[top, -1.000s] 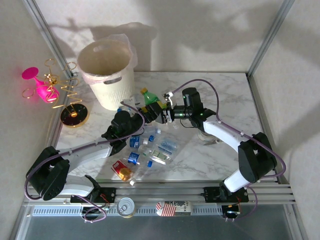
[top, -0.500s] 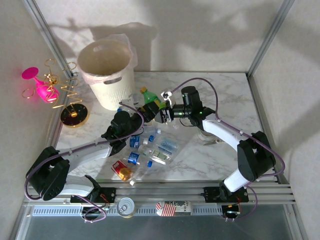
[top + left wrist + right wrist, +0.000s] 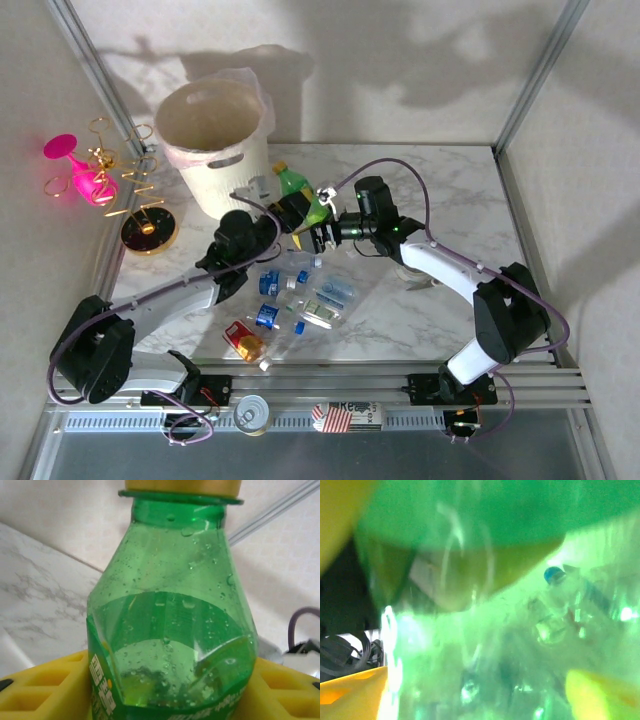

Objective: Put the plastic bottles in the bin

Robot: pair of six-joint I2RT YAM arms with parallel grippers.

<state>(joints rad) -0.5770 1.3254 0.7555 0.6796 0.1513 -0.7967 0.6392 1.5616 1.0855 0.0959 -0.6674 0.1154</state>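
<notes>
Blurry green bottle [image 3: 495, 510] across right-wrist view

Grey-veined white marble table [image 3: 455, 195] between plain, shadowed walls [image 3: 420, 60].

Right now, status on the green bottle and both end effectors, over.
Left end effector shut on green bottle. Right end effector open, close beside it. Bin just beyond, nothing seen between. Other bottles lie on table.

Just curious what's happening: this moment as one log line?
left fingers: gripping green bottle | right fingers: at its base | bin: bottle not yet in
</notes>
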